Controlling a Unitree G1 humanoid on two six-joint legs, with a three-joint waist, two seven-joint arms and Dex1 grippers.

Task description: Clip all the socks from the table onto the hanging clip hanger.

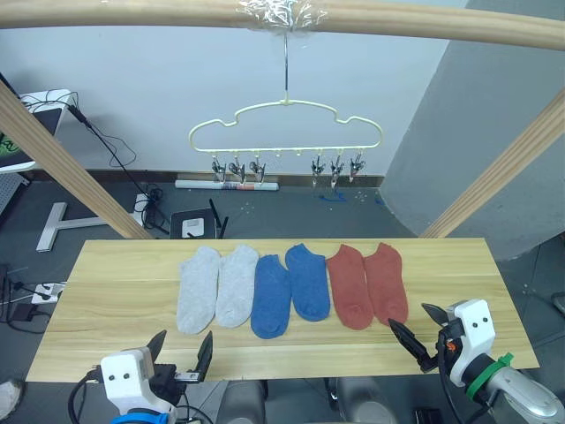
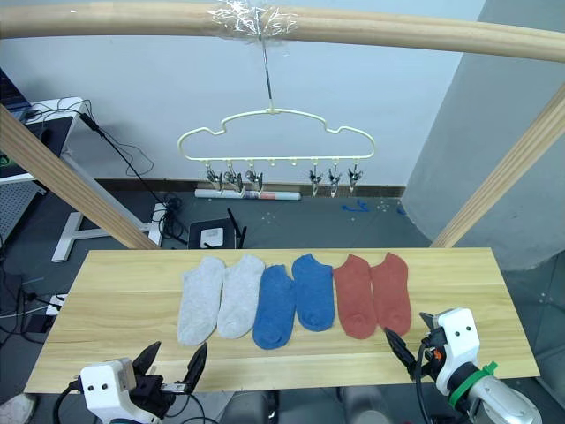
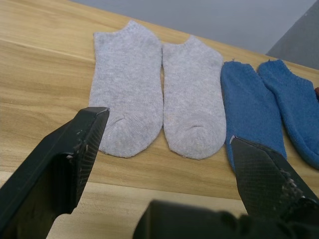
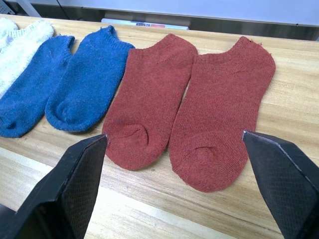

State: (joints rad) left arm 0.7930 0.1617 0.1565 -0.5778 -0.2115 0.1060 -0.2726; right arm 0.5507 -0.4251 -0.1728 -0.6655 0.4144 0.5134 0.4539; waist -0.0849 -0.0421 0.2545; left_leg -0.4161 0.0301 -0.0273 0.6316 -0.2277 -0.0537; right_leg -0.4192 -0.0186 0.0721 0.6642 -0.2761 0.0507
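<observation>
6 socks lie flat in a row across the middle of the table (image 1: pixel 106 291), toes toward me: 2 light grey socks (image 1: pixel 216 287) on my left, 2 blue socks (image 1: pixel 290 287) in the centre, 2 rust red socks (image 1: pixel 366 284) on my right. Within each pair the socks touch or nearly touch along their sides.

The clip hanger (image 1: pixel 287 132) hangs by its hook from a wooden beam (image 1: pixel 132 13) beyond the far edge of the table. Its clips sit in 2 groups of 3, and nothing is clipped in any of them.

My head views show the hanger and the whole row. My left wrist view shows the grey pair close up with both blue socks beside it; my right wrist view shows the red pair close up, the blue pair beside it, and an edge of a grey sock.

My left gripper (image 1: pixel 181 353) hovers at the near edge of the table, fingers spread and empty, with the toes of the grey pair just ahead of it. My right gripper (image 1: pixel 419 331) hovers at the near edge too, fingers apart and empty, the toes of the red pair just ahead between its fingers (image 4: pixel 75 189).
</observation>
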